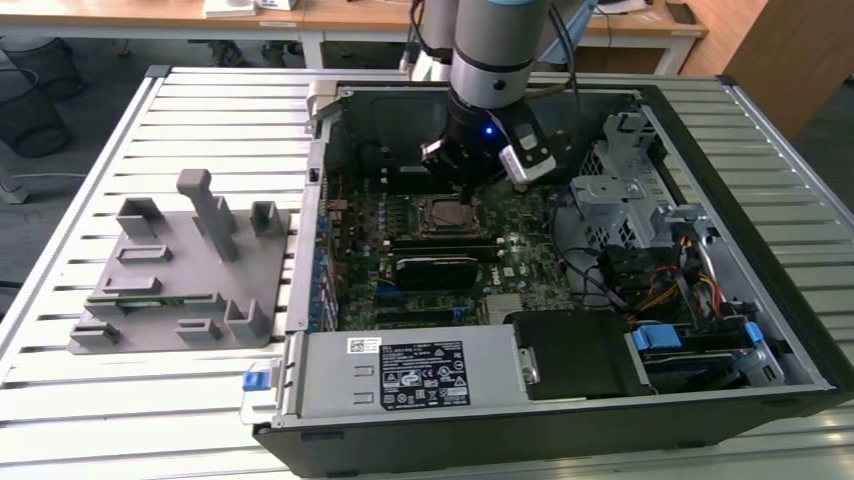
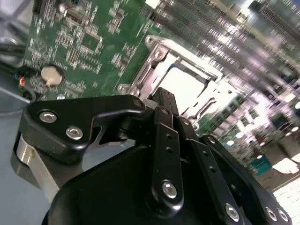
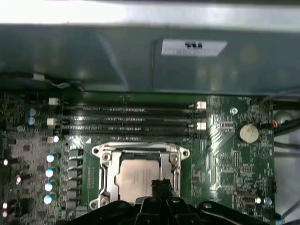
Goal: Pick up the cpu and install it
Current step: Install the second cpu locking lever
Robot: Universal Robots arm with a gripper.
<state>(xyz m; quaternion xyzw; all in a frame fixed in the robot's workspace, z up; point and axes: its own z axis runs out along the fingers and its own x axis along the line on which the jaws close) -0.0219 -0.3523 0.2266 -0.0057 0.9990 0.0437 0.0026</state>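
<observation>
While the grey fixture (image 1: 187, 265) with its upright posts stands on the slatted table (image 1: 80, 420) at the exterior view's left, well apart from the work, an open computer case (image 1: 561, 420) takes up the middle and the exterior view's right. Inside it lies the green motherboard (image 1: 521, 265), and the arm (image 1: 497, 50) reaches down over the metal-framed socket (image 1: 447, 215) near the board's middle. There the hand (image 1: 463, 196) hangs just above the socket. The cpu (image 3: 133, 177) sits inside the socket frame, its silvery top showing in both wrist views (image 2: 185, 86). In the first wrist view the dark fingertips (image 3: 161, 187) stand close together at the chip's edge, but they do not grip it. A round coin battery (image 3: 248, 133) lies on the board beside the socket.
</observation>
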